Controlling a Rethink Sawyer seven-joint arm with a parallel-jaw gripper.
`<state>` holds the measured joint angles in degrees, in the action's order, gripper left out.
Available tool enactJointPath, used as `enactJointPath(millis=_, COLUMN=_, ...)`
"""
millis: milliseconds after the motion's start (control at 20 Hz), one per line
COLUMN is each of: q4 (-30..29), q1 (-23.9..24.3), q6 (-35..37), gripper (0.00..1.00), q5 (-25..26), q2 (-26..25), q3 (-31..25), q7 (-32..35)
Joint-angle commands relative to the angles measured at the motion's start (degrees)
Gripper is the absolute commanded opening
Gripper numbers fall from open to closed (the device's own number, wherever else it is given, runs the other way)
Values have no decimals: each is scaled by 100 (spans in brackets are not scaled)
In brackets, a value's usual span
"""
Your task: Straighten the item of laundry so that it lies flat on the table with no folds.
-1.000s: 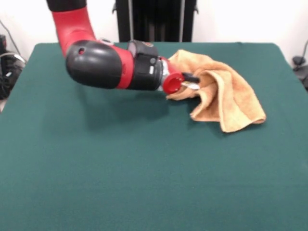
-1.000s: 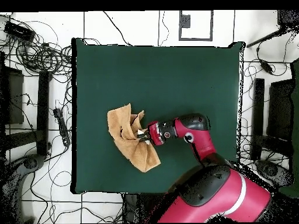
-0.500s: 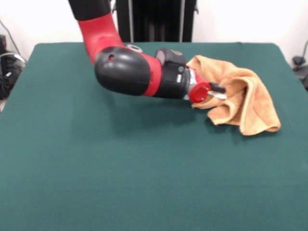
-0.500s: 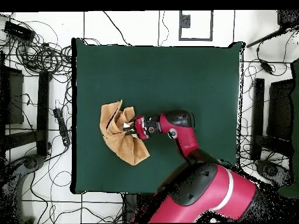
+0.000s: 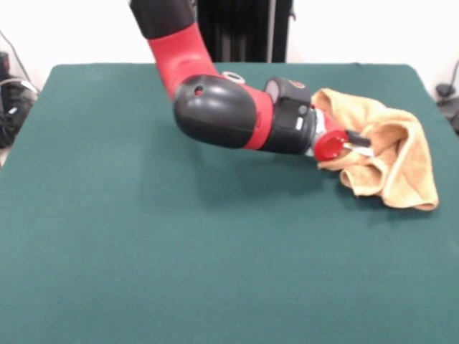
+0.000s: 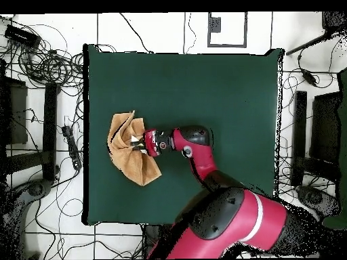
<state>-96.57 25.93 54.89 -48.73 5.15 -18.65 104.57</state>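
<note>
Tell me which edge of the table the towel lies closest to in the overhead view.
The left edge of the table: the crumpled orange towel sits just inside it, well clear of the other three edges, with the pincer at its right side.

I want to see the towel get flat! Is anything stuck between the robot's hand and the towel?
No, nothing visible is between them. The gripper is right at the bunched-up towel, pressed into its folds, and seems to be pinching it. Around the towel there is only bare green table, so it has room to spread out.
</note>
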Motion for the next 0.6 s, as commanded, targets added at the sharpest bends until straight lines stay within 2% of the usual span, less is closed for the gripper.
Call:
enactJointPath(millis=50, q4=-549, q1=-304, q6=-811, gripper=0, q5=-821, q2=-54, q3=-913, q7=729)
enactJointPath(millis=300, q4=-1081, q1=-100, q6=-850, gripper=0, q5=-727, q2=243, q3=-775, q7=587)
enactJointPath(millis=400, q4=-1168, q1=101, q6=-662, gripper=0, q5=-320, q2=276, q3=-437, q7=479)
enactJointPath(millis=600, q4=-802, q1=494, q6=-120, gripper=0, q5=664, q2=0, q3=346, q7=343)
